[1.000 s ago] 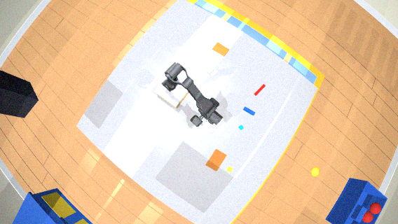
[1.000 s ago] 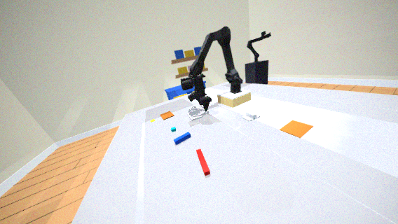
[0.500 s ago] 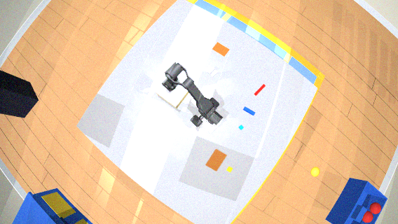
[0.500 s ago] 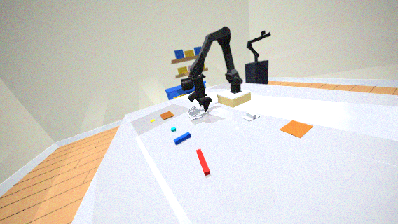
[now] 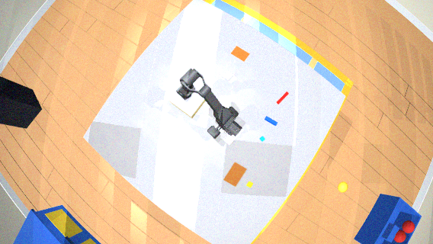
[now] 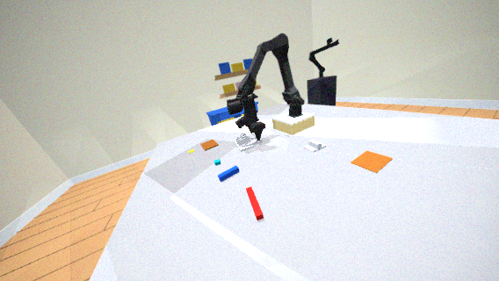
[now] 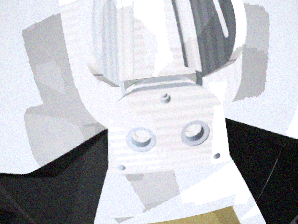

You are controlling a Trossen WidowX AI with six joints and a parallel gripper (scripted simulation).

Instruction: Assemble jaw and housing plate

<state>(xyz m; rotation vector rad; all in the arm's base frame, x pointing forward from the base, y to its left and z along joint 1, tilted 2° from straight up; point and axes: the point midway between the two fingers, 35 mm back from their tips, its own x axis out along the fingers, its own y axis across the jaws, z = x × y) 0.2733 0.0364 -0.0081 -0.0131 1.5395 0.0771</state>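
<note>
The white housing plate spans between the two black fingers in the wrist view, its two round ringed holes facing the camera. My gripper is shut on its side edges. The white gear-and-jaw assembly stands on the table beside the fingertips, and in the wrist view it is just beyond the plate's far edge. Long striped jaw shapes show there, partly washed out by glare. The pins, the meshing teeth and the stubs cannot be made out, and the plate's height above the assembly is unclear.
A small white stand lies on the table. A cream block is under the arm's base. Around are an orange square, a brown-orange square, a blue bar, a red bar and a cyan cube.
</note>
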